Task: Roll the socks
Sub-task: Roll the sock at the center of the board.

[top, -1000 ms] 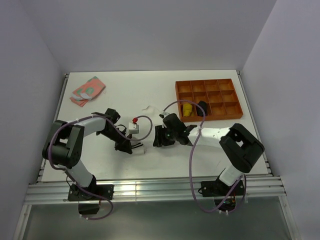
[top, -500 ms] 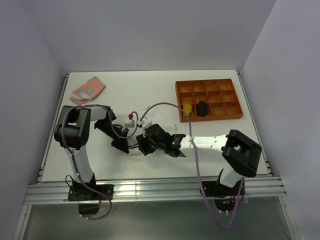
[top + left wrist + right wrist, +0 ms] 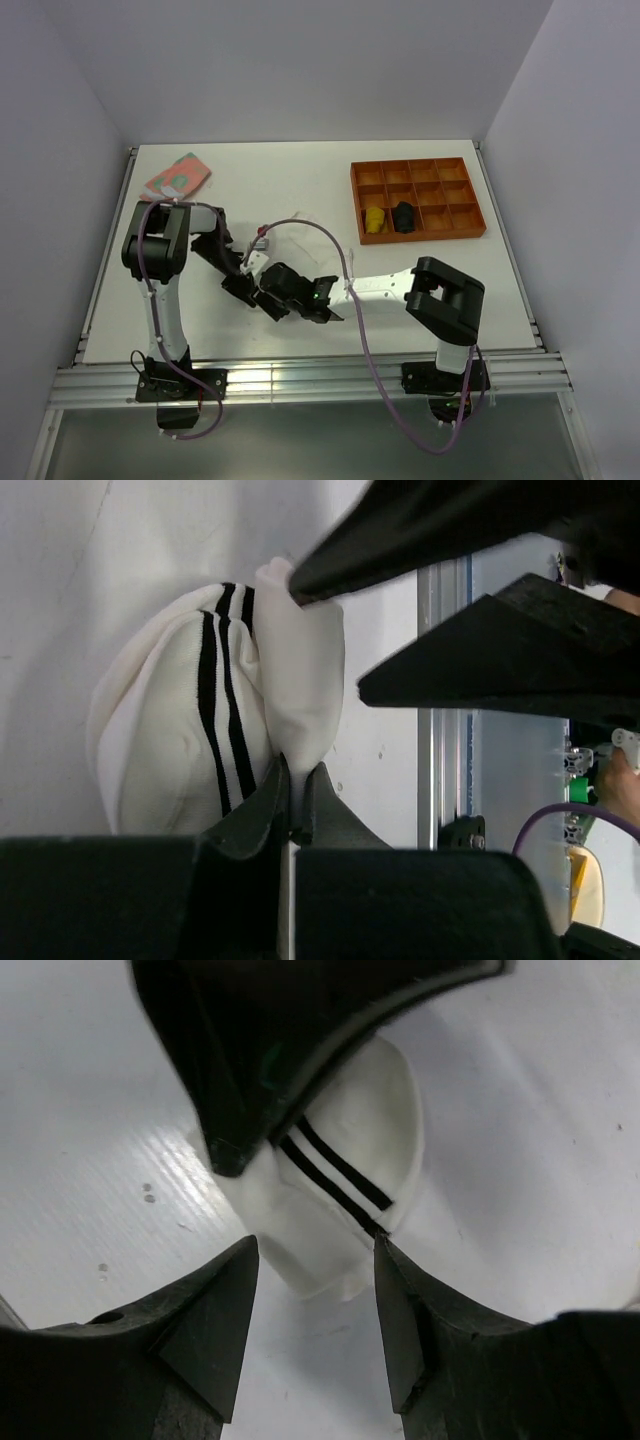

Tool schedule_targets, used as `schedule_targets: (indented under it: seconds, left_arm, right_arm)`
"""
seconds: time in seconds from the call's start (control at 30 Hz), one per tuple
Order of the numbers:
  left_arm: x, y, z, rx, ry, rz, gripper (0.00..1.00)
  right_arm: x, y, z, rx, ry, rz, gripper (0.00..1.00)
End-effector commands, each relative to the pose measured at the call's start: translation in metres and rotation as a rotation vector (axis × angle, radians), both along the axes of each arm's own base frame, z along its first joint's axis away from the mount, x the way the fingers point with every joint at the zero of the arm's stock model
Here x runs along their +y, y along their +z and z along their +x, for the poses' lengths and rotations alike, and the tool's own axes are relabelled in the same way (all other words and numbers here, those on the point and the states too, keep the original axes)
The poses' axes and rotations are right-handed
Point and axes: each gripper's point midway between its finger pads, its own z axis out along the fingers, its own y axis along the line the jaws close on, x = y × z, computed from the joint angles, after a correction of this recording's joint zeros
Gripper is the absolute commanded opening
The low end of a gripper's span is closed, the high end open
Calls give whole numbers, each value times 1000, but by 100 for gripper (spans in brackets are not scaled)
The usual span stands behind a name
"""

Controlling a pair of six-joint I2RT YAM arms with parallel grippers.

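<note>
A rolled bundle of white socks [image 3: 180,740] with thin black stripes lies on the white table, and the right wrist view shows it too [image 3: 345,1175]. My left gripper [image 3: 295,790] is shut on a fold of the bundle's white fabric. The right gripper [image 3: 315,1260] is open, its two fingers straddling the bundle's near end without touching it. From above, both grippers meet at the table's front left, the left gripper [image 3: 240,287] beside the right gripper [image 3: 268,300], and they hide the socks.
An orange compartment tray [image 3: 354,205] stands at the back right, holding a yellow item [image 3: 372,218] and a black item [image 3: 403,215]. A pink and green cloth [image 3: 176,178] lies at the back left. The table's front rail [image 3: 445,730] runs close to the bundle.
The right arm has swung left across the table until its gripper reached the left gripper and the bundle. The left gripper has turned a little almost in place while staying shut.
</note>
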Motion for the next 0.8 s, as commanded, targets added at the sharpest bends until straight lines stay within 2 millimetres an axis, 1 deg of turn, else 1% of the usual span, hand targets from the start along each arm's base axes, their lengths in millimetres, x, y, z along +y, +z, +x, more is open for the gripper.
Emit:
schedule_targets:
  seconds: [0.0, 0.07, 0.13, 0.27, 0.4, 0.63, 0.77]
  left_arm:
    - [-2, 3, 0, 23, -20, -3, 0]
    - [-2, 2, 1, 28, -17, -3, 0]
    - [-2, 2, 2, 30, -15, 1, 0]
    - [-2, -1, 3, 47, -13, 12, 0]
    - [0, -4, 6, 61, -15, 32, 0]
    - [2, -9, 8, 74, -20, 53, 0]
    - [3, -10, 9, 78, -21, 66, 0]
  right_arm:
    - [25, 21, 0, -70, 66, 33, 57]
    - [28, 22, -3, -82, 76, 26, 57]
    - [31, 22, -9, -91, 91, 22, 57]
    - [33, 13, -16, -89, 114, -5, 57]
    - [31, 6, -15, -97, 106, -32, 56]
    - [23, -6, -2, -168, 94, -120, 54]
    - [19, -17, -1, -177, 95, -170, 53]
